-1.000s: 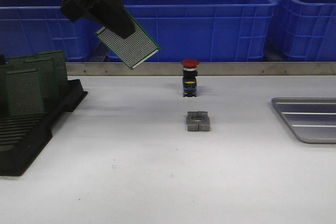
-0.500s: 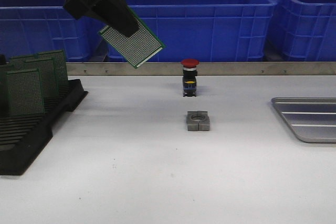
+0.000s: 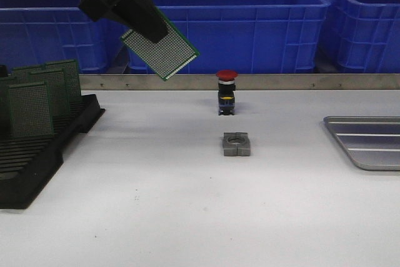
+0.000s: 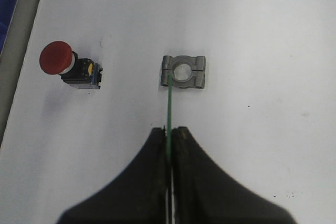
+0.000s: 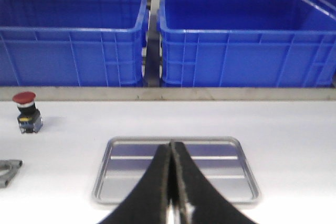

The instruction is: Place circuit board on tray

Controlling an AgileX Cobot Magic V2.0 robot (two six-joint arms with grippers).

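Observation:
My left gripper (image 3: 150, 31) is shut on a green perforated circuit board (image 3: 164, 51) and holds it tilted, high above the table at the back left. In the left wrist view the board (image 4: 170, 98) shows edge-on between the shut fingers of the gripper (image 4: 169, 129). The silver tray (image 3: 369, 139) lies at the right edge of the table. In the right wrist view the tray (image 5: 121, 171) lies in front of my right gripper (image 5: 171, 144), which is shut and empty. The right gripper is out of the front view.
A black slotted rack (image 3: 37, 154) with several more green boards (image 3: 30, 107) stands at the left. A red push button (image 3: 226, 92) and a grey metal clamp block (image 3: 236, 144) sit mid-table. Blue bins (image 3: 237, 23) line the back behind a metal rail.
My left gripper has carried the circuit board a little to the right. Nothing on the table has moved.

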